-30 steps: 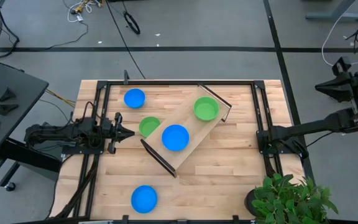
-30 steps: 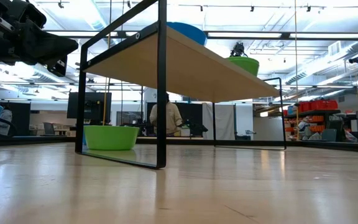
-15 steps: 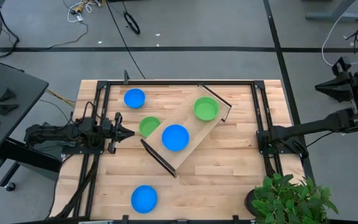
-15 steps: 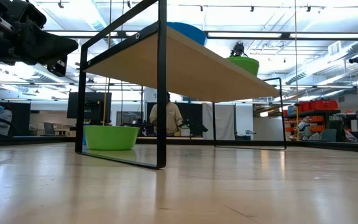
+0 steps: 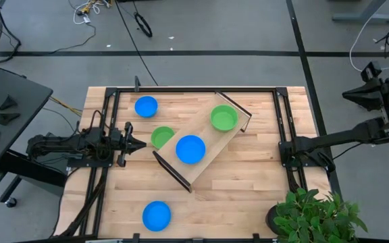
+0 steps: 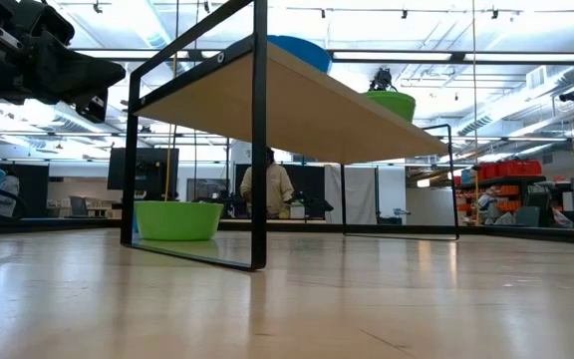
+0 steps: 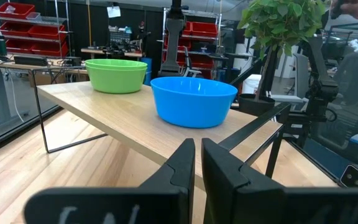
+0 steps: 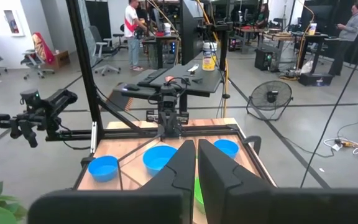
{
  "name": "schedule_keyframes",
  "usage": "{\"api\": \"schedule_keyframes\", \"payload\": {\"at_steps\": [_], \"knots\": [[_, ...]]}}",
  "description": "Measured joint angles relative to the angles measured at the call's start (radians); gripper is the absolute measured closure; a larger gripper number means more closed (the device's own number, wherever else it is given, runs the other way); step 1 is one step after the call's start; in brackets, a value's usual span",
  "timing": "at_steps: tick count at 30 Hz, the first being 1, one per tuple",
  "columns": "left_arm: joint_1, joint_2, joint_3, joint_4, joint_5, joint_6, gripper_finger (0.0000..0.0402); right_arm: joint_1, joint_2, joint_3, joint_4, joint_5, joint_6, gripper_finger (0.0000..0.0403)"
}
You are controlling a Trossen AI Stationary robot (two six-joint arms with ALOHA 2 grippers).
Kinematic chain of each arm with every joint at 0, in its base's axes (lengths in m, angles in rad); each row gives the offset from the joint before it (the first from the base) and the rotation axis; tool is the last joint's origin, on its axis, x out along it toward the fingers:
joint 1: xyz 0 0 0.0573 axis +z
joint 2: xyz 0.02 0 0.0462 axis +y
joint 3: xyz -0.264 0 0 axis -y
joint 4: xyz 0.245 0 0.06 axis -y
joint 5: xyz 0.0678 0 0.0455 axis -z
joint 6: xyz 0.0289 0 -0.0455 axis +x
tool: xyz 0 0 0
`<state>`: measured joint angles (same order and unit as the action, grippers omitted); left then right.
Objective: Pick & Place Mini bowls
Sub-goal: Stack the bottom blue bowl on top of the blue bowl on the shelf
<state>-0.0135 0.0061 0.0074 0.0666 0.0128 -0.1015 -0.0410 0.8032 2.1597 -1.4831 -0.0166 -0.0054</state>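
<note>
A blue mini bowl and a green mini bowl stand on the long pale wooden tray, which is raised on black wire legs and lies slantwise at the table's middle. Another green bowl stands on the table, half under the tray's left edge. One blue bowl stands at the far left and one near the front edge. My left gripper is shut and empty, left of the green bowl on the table. My right gripper is shut and empty at the table's right side.
A black metal frame runs along the table's far, left and right sides. A potted plant stands at the near right corner. In the low view the tray's black legs stand in front of the green bowl.
</note>
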Motion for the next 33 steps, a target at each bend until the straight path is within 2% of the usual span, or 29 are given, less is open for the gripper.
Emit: {"api": "schedule_keyframes", "payload": {"at_steps": [6,17,33], "knots": [[0.0,0.0,0.0,0.0,0.0,0.0,0.0369,0.0,0.0,0.0,-0.092,0.0,-0.016,0.038],[0.0,0.0,0.0,0.0,0.0,0.0,0.0369,0.0,0.001,-0.015,-0.088,0.0,-0.066,0.038],[0.0,0.0,0.0,0.0,0.0,0.0,0.0369,0.0,0.001,-0.015,-0.088,0.0,-0.057,0.038]]}}
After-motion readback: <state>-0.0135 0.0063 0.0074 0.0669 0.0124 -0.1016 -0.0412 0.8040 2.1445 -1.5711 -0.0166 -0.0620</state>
